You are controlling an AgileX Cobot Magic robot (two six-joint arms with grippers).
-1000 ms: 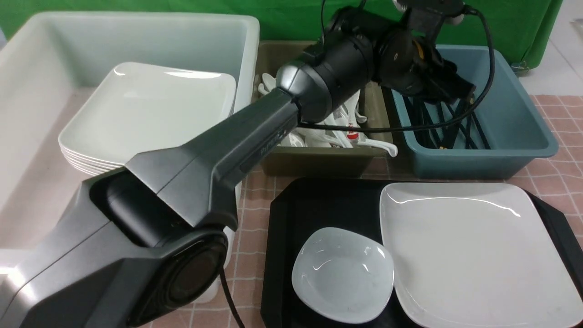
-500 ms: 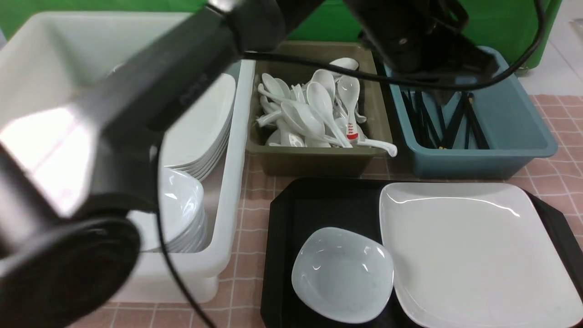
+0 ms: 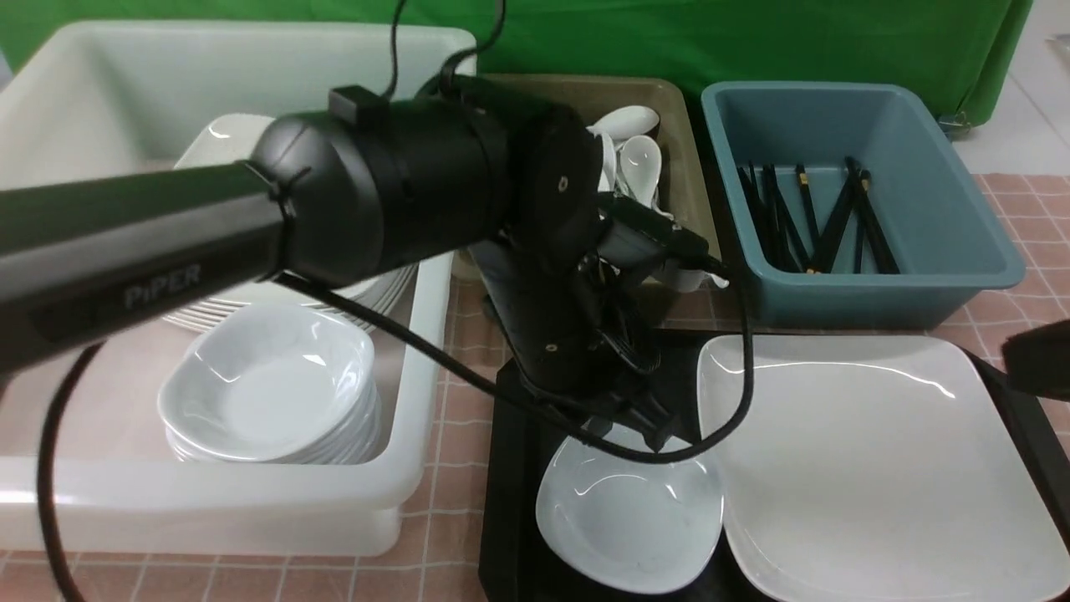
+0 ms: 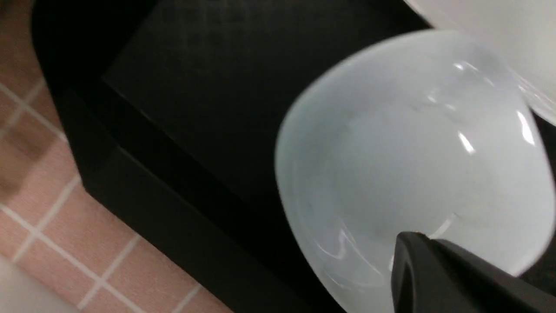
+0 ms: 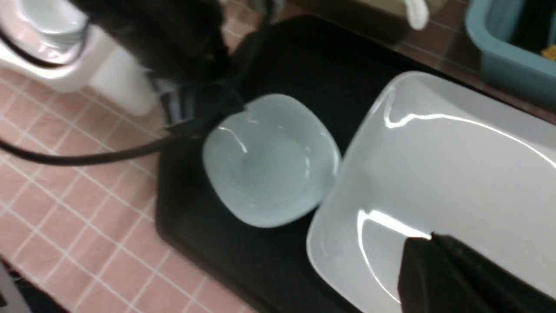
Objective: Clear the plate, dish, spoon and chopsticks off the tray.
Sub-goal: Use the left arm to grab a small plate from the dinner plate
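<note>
Front view: I've got my left claw (image 3: 660,439) closed on nothing over the dish (image 3: 631,510), which sits on the tray (image 3: 514,468) beside the plate (image 3: 878,468), so I'd guess dish pickup is next and I gotta open up and straddle its rim. Right claw (image 5: 430,239)'s shut too, nothing in it. Dish is upright, roundish-square so no real long axis, while the plate's longer side runs roughly away from me.

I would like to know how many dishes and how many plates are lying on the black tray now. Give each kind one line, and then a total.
Dish: 1
Plate: 1
Total on the tray: 2
</note>
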